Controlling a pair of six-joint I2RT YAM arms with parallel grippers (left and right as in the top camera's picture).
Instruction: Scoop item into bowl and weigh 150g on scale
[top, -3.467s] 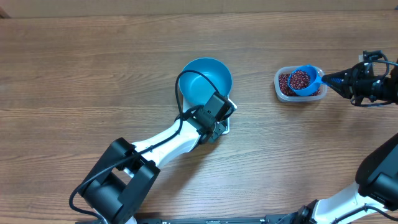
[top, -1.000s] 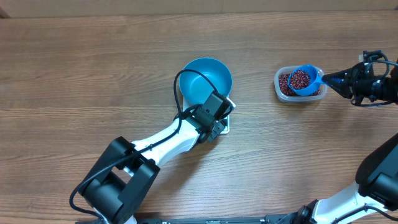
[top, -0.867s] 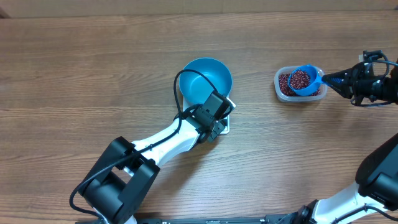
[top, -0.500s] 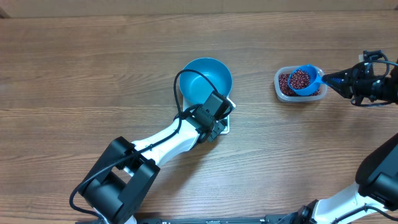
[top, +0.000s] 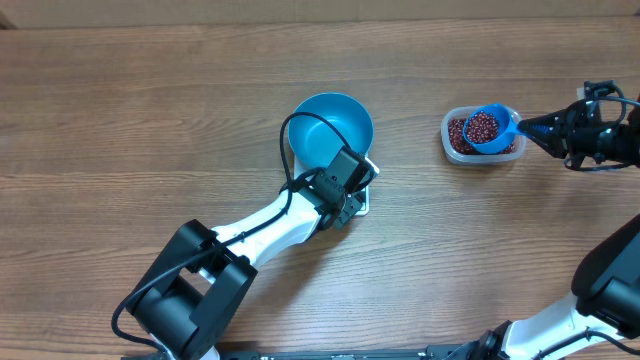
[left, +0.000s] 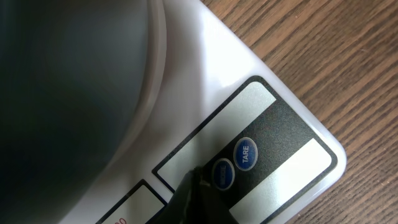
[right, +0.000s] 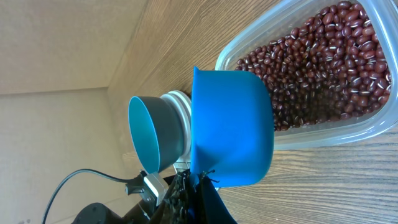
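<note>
nothing has moved since the earlier frames: both arms hold their pose. left fingers (left: 196, 200), closed to a point, sit at the button panel (left: 273, 134) of the scale (left: 205, 74), just beside the tare button (left: 245, 153); whether they touch cannot be told. the teal bowl (top: 335, 125) stands on the scale at mid-desk (top: 150, 120). right fingers (right: 199, 206) are clamped on the handle of a blue scoop (top: 487, 128), which is loaded with beans (top: 483, 125) and hovers over the clear tub (top: 452, 150) at the right. the scoop lies left to right, mouth up, cup towards the bowl. zeroing looks to be under way; next, a level carry left and a tip into the bowl.
</note>
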